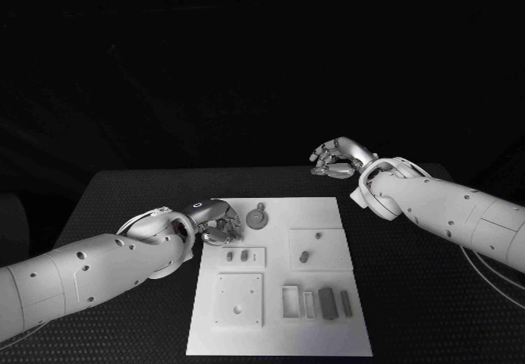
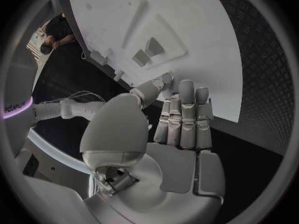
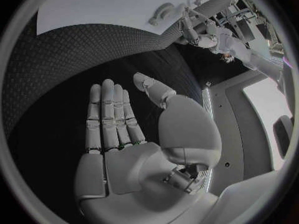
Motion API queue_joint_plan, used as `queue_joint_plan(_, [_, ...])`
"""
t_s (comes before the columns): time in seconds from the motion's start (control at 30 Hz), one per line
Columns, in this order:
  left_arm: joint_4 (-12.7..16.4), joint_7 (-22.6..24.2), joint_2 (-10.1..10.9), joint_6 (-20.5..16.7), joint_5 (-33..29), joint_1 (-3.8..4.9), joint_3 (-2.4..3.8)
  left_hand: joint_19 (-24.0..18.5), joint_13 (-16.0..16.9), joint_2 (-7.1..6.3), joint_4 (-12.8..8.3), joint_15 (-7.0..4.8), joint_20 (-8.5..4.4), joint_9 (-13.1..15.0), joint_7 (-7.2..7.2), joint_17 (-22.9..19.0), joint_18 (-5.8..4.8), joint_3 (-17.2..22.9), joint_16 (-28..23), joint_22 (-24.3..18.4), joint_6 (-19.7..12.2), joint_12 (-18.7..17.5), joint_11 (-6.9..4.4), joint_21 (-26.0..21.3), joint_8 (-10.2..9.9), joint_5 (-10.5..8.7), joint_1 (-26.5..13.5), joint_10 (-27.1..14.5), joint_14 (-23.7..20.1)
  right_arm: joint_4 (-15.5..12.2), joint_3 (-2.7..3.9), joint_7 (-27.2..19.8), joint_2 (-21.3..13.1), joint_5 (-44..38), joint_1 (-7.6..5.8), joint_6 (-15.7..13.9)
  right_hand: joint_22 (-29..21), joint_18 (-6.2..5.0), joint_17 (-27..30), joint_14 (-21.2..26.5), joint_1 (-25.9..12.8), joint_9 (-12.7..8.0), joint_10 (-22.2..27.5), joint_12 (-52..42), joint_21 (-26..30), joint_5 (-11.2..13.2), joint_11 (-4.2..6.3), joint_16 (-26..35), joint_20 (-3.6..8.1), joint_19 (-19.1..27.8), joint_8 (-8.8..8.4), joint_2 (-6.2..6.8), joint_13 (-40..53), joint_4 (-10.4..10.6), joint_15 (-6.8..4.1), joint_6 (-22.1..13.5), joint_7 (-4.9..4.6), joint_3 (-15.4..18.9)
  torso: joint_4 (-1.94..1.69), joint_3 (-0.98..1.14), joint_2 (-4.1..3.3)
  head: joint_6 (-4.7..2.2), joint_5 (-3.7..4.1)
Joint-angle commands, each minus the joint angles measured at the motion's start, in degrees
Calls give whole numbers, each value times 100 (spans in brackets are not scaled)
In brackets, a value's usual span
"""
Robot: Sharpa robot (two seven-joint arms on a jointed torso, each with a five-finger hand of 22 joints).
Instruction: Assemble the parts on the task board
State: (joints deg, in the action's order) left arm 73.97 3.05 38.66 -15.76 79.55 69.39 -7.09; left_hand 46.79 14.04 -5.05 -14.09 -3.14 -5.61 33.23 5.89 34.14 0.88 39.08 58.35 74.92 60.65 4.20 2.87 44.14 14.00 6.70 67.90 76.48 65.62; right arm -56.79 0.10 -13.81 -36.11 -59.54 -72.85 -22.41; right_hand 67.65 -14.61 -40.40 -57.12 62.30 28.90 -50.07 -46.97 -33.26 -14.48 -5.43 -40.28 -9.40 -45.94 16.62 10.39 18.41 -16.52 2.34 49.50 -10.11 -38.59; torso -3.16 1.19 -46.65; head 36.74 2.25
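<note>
While the white task board [image 1: 328, 334] lay at the middle of the black table [image 1: 416, 303], grey parts [image 1: 326, 302] sat in its near recesses and a round disc [image 1: 257, 219] near its far-left corner. Left hand [image 1: 219, 227] hovered at that far-left edge, fingers curled closed on a small part. Right hand [image 1: 334, 161] stood beyond the far-right corner, fingers extended, empty.
</note>
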Motion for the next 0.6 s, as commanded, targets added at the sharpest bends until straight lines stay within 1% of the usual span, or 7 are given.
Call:
queue_joint_plan(0.03, [26,35,-19,100,56,0,0,38,-7,53,2,-12,-318,8,-2,-8,-28,38,9,84,51,-23,14,3,20,36,0,21,17,-10,3,-54,3,-7,-1,57,6,-38,-6,-35,24,-10,-43,25,25,-20,-6,35,-44,-6,4,-24,-7,-7,-14,38,1,40,3,2,-1,2,-2])
queue_joint_plan(0.13, [42,44,-29,122,38,0,0,38,-8,54,2,-12,-318,8,-2,-9,-28,38,8,84,51,-23,14,2,21,35,0,21,17,-7,3,-54,3,-7,-1,59,7,-38,-6,-35,24,-10,-43,24,26,-20,-6,36,-44,-6,4,-24,-9,-7,-14,38,1,41,7,3,-2,2,-3])
queue_joint_plan(0.3, [85,59,-46,127,-26,0,0,39,-9,56,3,-11,-317,7,-1,-10,-29,37,6,83,49,-23,15,1,21,33,-3,20,15,-8,3,-53,4,-7,-1,58,8,-39,-7,-36,24,-11,-43,24,27,-20,-6,37,-45,-6,3,-24,-12,-7,-13,39,1,41,1,2,-5,3,2])
queue_joint_plan(0.6, [117,120,-55,152,-166,0,0,40,-11,58,8,-9,-316,5,2,-11,-31,35,4,82,42,-25,18,-3,18,30,-11,17,12,-6,3,-53,9,-7,-1,61,9,-39,-8,-36,22,-12,-43,23,29,-20,-6,39,-47,-7,3,-25,-15,-6,-13,39,1,42,3,4,-1,13,11])
